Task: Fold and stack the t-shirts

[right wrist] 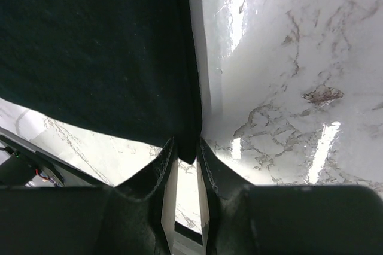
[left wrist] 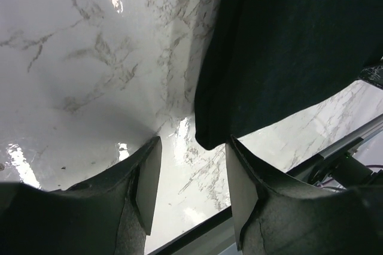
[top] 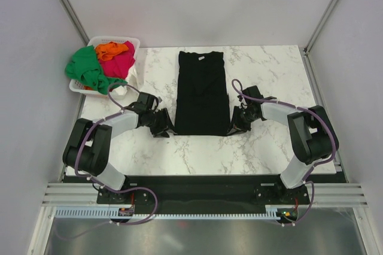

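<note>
Mid white marble tabletop (top: 269, 141), large black cotton t-shirt (top: 201, 93) lies as long folded strip. Near right hem corner loose between right fingers (right wrist: 160, 174); left fingers (left wrist: 149, 180) spread around left corner, unclamped. Step: crosswise fold. Next: both clamp, carry hem toward collar.

Your left arm (top: 90, 147) and right arm (top: 305, 132) pair black joints with pale grey covers, and thin purple cables (top: 328, 126) loop along both. Your left gripper (left wrist: 193, 147) has dark, rough fingers (left wrist: 90, 207) with pale flat pads (left wrist: 149, 177).
</note>
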You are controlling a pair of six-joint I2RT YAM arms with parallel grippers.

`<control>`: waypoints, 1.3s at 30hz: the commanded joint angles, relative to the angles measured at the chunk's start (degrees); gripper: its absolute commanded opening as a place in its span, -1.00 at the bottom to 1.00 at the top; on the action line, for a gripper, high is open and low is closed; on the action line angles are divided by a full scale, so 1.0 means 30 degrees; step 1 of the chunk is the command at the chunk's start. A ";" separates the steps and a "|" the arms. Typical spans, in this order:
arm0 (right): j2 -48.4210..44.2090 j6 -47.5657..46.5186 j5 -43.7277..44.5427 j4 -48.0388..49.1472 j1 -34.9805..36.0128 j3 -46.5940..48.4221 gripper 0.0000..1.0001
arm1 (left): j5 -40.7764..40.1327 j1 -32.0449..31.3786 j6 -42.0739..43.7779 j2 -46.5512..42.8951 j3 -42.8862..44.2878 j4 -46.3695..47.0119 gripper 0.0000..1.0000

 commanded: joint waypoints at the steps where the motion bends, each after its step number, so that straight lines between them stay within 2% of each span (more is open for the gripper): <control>1: 0.0410 -0.0251 0.0313 0.0420 0.0108 -0.0197 -0.50 | 0.0281 -0.0100 -0.0576 -0.0064 -0.0124 0.1311 0.08; 4: 0.0469 -0.0309 0.0313 0.0391 0.0108 -0.0168 -0.50 | 0.0252 -0.0130 -0.0751 0.0256 -0.0007 0.1371 0.06; 7: 0.0499 -0.0309 0.0313 0.0391 0.0138 -0.0109 -0.49 | 0.0135 -0.0246 -0.1014 0.0638 0.0139 0.1576 -0.10; 10: 0.0645 -0.0367 0.0255 0.0391 0.0108 -0.0080 -0.50 | -0.0041 -0.0422 -0.1045 0.0697 0.0140 0.1751 -0.17; 16: 0.0792 -0.0368 0.0284 0.0362 0.0166 0.0037 -0.63 | -0.0598 -0.0891 -0.1220 0.0901 0.0344 0.1781 -0.35; 19: 0.0850 -0.0338 0.0255 0.0332 0.0137 0.0096 -0.74 | -0.0773 -0.1125 -0.1367 0.1048 0.0520 0.1781 -0.56; 20: 0.0850 -0.0339 0.0284 0.0361 0.0138 0.0096 -0.80 | -0.0803 -0.1155 -0.1425 0.1107 0.0549 0.1781 -0.70; 22: 0.0850 -0.0368 0.0284 0.0303 0.0108 0.0125 -0.84 | -0.0803 -0.1213 -0.1484 0.1136 0.0666 0.1781 -0.86; 23: 0.0850 -0.0368 0.0284 0.0303 0.0108 0.0154 -0.94 | -0.0803 -0.1214 -0.1600 0.1166 0.0696 0.1810 -0.96; 24: 0.0792 -0.0426 0.0284 0.0274 0.0137 0.0184 -0.99 | -0.0687 -0.1243 -0.1630 0.1166 0.0725 0.1811 -0.96; 29: 0.0061 -0.0397 0.0401 -0.0018 0.0108 0.0096 -1.00 | -0.0363 -0.1447 -0.2010 0.0319 0.0696 0.1344 -0.96; 35: -0.2573 -0.0835 0.0489 -0.1920 0.0109 -0.0255 -1.00 | -0.0423 -0.1624 -0.2332 -0.3106 0.0317 -0.1203 -0.96; 39: -0.5731 -0.1480 0.0372 -0.4145 0.0138 -0.0490 -1.00 | -0.0568 -0.1799 -0.2860 -0.6268 -0.0123 -0.3717 -0.96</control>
